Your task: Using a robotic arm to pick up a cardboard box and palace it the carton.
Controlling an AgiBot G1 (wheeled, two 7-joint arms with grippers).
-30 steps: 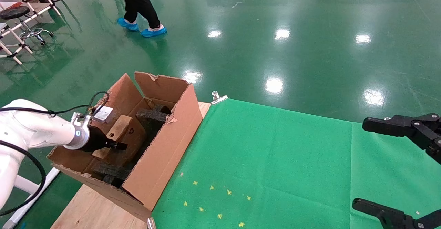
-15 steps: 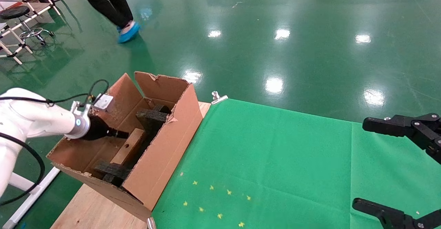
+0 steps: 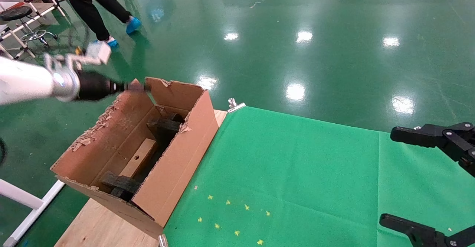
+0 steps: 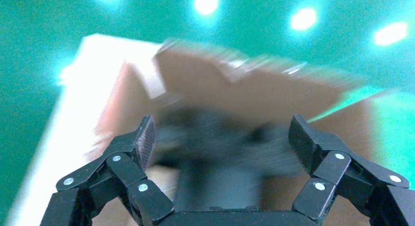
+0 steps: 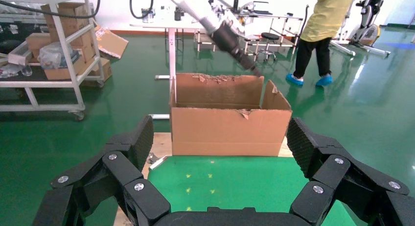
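The small cardboard box point(image 3: 139, 161) stands on its narrow edge on the floor of the carton point(image 3: 178, 165), its round hole facing up, between black foam inserts point(image 3: 163, 124). My left gripper point(image 3: 138, 86) hangs above the carton's far left flap, clear of the box. In the left wrist view the left gripper point(image 4: 222, 138) is open and empty, with the blurred carton point(image 4: 254, 89) below it. My right gripper point(image 3: 387, 176) is parked open at the right edge over the green cloth. In its own view the right gripper point(image 5: 221, 135) faces the carton point(image 5: 227, 125) from a distance.
A green cloth point(image 3: 297, 172) covers the table, held by a metal clip point(image 3: 234, 105). Bare wood point(image 3: 100, 224) shows beside the carton. A person point(image 3: 92, 13) walks on the floor behind, near a stool and frames point(image 3: 18, 16). A shelving rack point(image 5: 58, 50) stands farther off.
The left gripper let go of the cardboard box, which dropped on its narrow edge between the foam inserts. The gripper then rose out of the carton, up and back. The person walked left.
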